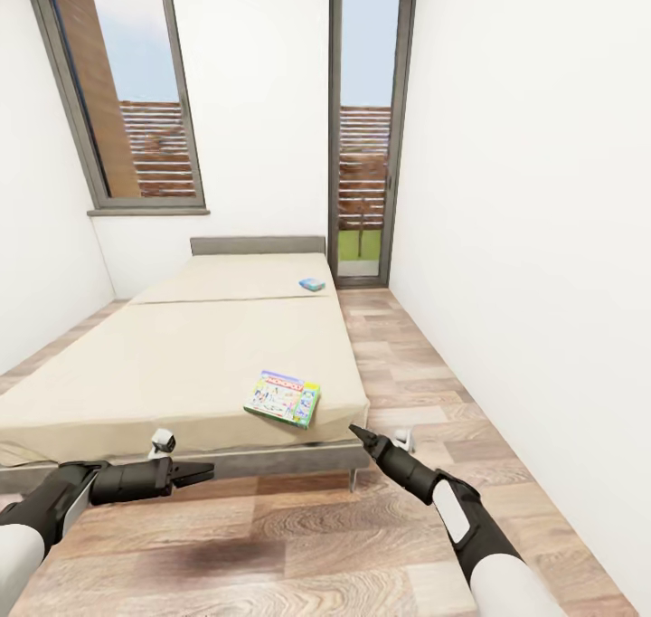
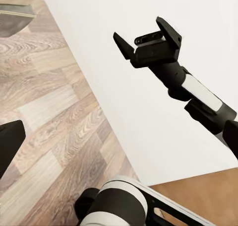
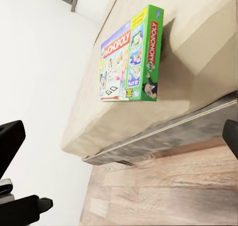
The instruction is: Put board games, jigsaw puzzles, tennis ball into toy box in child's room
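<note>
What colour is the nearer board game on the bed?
Mostly green, with a multicoloured cartoon cover; clearest in the right wrist view.

A bedroom in a home: a wide low bed (image 1: 181, 355) with a plain beige mattress and grey headboard fills the left side, on a wood-plank floor (image 1: 298, 545) between bare white walls. A slanted window (image 1: 127, 83) and a tall glazed door (image 1: 364, 128) stand at the far end. Two board game boxes (image 1: 283, 398) lie on the mattress.

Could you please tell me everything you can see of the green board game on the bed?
The green board game is a flat rectangular box with green edges, a red Monopoly logo and cartoon panels on its lid. It lies face up and closed on the beige mattress, near the foot corner, slightly skewed. Nothing else touches it.
</note>
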Motion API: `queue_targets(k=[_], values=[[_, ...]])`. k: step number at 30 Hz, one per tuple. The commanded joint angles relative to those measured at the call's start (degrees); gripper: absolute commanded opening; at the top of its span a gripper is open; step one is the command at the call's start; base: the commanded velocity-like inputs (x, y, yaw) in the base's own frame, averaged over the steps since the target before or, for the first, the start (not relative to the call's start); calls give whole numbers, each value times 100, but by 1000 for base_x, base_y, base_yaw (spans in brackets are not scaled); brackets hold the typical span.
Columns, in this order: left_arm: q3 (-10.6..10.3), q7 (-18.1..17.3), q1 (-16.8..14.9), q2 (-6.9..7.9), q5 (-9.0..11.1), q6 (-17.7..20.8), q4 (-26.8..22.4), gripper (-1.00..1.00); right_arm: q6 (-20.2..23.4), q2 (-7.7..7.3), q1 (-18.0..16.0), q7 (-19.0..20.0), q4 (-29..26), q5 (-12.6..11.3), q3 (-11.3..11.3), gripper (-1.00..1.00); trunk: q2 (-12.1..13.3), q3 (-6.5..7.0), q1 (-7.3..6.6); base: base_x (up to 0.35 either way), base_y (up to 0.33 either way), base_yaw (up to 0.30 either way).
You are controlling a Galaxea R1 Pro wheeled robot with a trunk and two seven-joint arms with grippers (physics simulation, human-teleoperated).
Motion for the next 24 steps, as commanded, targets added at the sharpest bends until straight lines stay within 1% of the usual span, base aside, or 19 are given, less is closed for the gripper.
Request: queue_targets(k=[1,3,5,7,9,14,15,18,20,24], values=[[-16,-18,-3,3,15,60,-1,100,47,6,-5,13,0,-20,-31,100,-44,-24,21,0,0,0],[-16,-18,-5,1,15,60,-1,100,102,35,-17,0,122,-37,-51,100,-124,-60,65,0,0,0],[-16,-18,-4,1,15,60,-1,100,141,41,-20,4,160,-58,-60,100,-124,-60,65,0,0,0],[-16,-18,-5,0,15,60,-1,100,279,50,-23,16,220,-154,-85,100,-124,-60,65,0,0,0],[-16,-18,-6,0,15,60,-1,100,496,56,-26,27,259,-328,-111,100,-124,-60,65,0,0,0],[-16,-18,-6,-1,20,55,-1,100,1127,68,-22,31,310,-908,-127,100,-124,-60,65,0,0,0],[-16,-18,-6,-1,20,55,-1,100,1127,68,-22,31,310,-908,-127,100,-124,-60,65,0,0,0],[-16,-18,-4,-1,17,53,-1,100,1330,71,-20,11,319,-1172,-128,100,-124,-60,65,0,0,0],[-16,-18,-3,-1,17,53,-1,100,1391,76,-17,-9,323,-1282,-129,100,-124,-60,65,0,0,0],[-16,-18,-2,-1,16,52,-1,100,1414,80,-11,-48,328,-1384,-120,100,-124,-60,65,0,0,0]])
